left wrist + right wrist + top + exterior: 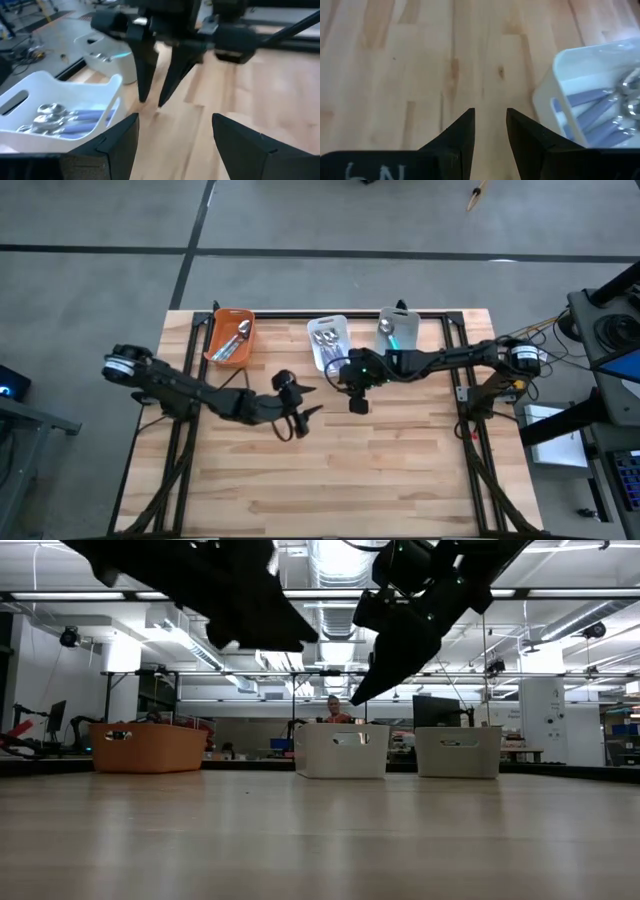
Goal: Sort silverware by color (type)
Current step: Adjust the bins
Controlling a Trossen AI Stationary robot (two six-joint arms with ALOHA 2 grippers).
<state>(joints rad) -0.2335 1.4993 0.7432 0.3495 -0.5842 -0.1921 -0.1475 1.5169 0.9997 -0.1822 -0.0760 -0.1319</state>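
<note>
The silverware lies in three bins at the table's far edge. Pale-handled pieces with shiny heads [238, 340] are in the orange bin [214, 340]. Lavender-handled spoons [592, 107] fill the white bin [342, 322]. Teal-handled pieces [392, 335] are in the grey bin [408, 318]. My right gripper [490, 112] hangs over bare wood just near of the white bin, fingers pointing down, narrowly open and empty. My left gripper [175, 120] is partly open and empty at mid-table [312, 401], facing the right gripper [159, 75].
The three bins stand in a row along the far edge [147, 747] [343, 750] [458, 751]. Bare wooden tabletop [340, 480] stretches from the grippers to the near edge. The two grippers are close together at mid-table. A person shows far off in the room behind the white bin [333, 708].
</note>
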